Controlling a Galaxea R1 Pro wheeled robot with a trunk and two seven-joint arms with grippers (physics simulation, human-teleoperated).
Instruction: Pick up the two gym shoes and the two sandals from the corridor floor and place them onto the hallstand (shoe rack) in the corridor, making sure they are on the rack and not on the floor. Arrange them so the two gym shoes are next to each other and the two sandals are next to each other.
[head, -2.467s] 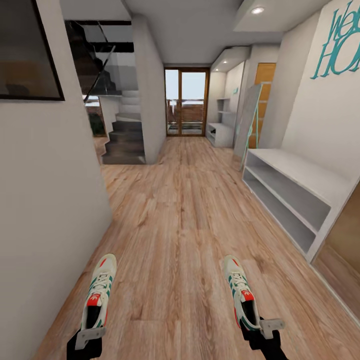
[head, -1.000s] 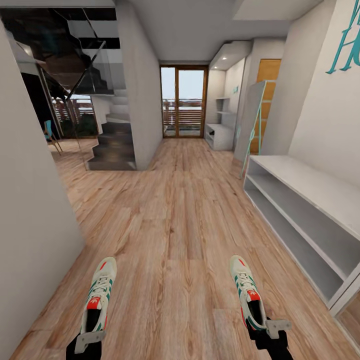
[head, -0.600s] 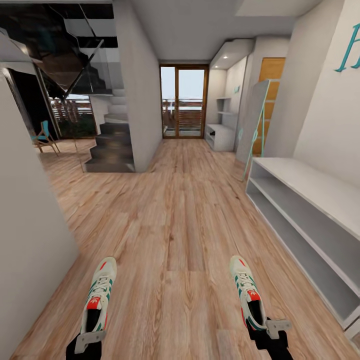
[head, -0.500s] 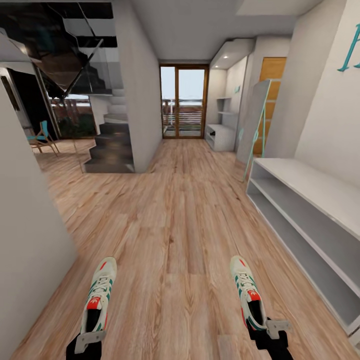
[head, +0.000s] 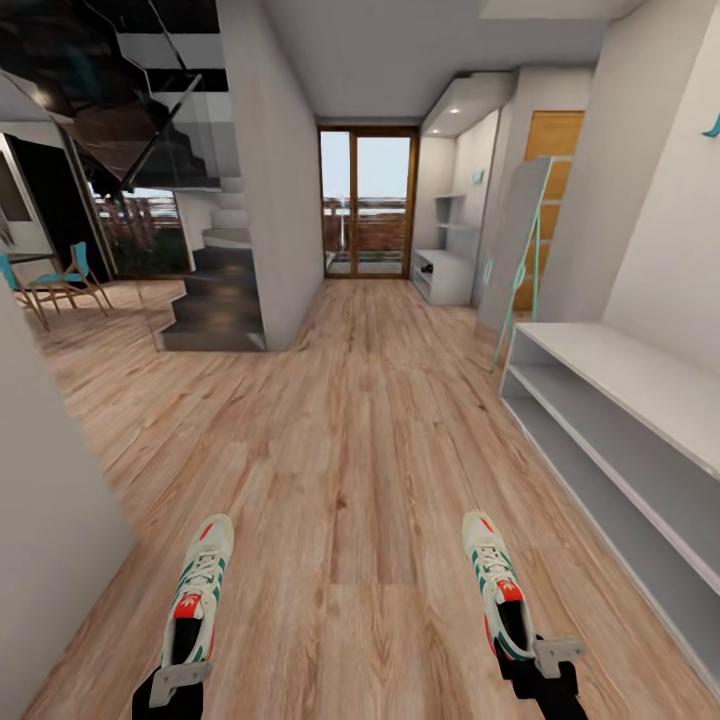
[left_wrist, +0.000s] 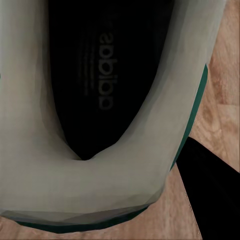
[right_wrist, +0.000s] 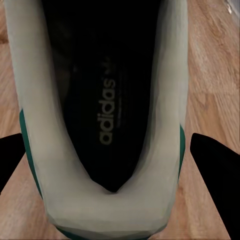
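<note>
One gym shoe (head: 196, 596) is being pinched at its heel by the left gripper (head: 178, 680); the other gym shoe (head: 497, 590) is being pinched likewise between the right gripper (head: 545, 655) fingers.

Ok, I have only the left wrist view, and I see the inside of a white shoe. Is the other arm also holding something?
Observer: Yes. In the head view the right claw holds the other gym shoe by its heel, with the toe pointing forward.
Operator: And where is the hallstand?
Observer: The hallstand is far ahead on the corridor's right side, near the glass door.
Operator: Is anything closer on the right?
Observer: A low grey bench with no upper shelves.
</note>
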